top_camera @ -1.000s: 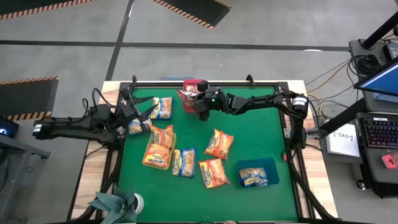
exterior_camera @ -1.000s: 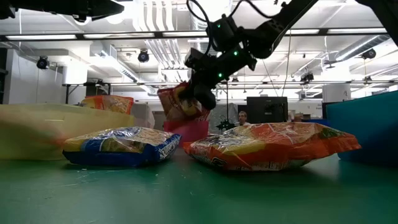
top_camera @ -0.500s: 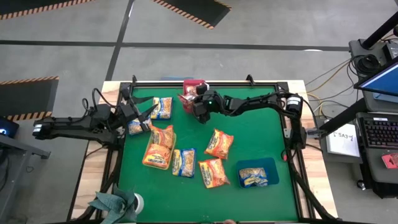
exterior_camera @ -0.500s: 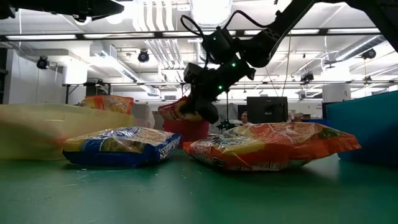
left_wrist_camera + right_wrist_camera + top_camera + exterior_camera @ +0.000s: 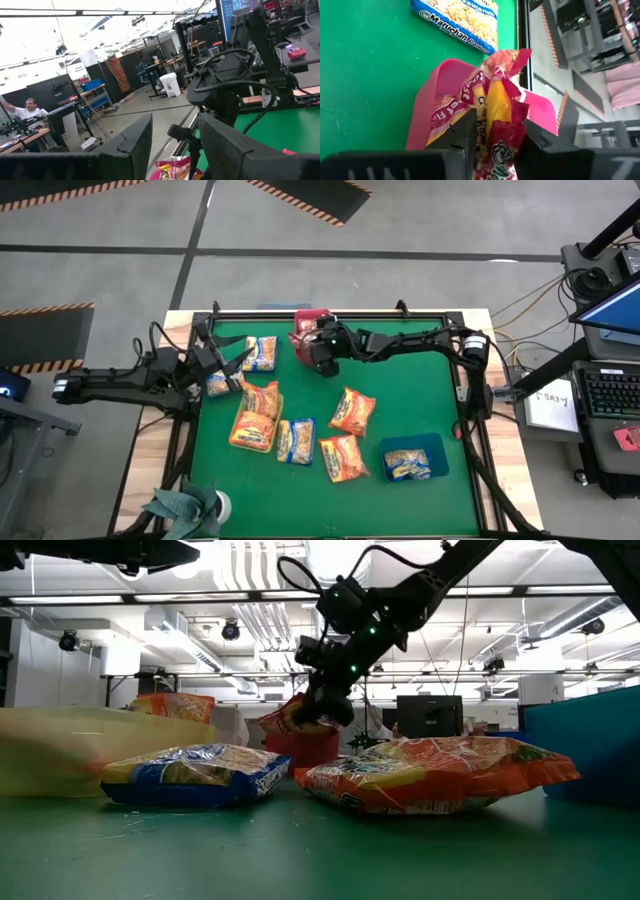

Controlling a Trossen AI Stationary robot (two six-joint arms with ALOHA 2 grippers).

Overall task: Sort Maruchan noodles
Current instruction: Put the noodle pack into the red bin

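Right claw [image 5: 312, 348] at the counter's [image 5: 420, 395] 12 o'clock edge, opening around a red noodle packet [image 5: 492, 117] over the red tray [image 5: 427, 107]; the far green corner toward 1 o'clock lies open. Blue tray [image 5: 437, 447] at 5 o'clock holds one packet [image 5: 407, 466]. Left claw [image 5: 236, 360] at 10 o'clock, fingers spread beside a blue-and-yellow packet [image 5: 262, 352].

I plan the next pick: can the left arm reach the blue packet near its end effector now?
Probably yes. The left end effector is open and empty, beside the blue packet at the mat's far left, with nothing between them.
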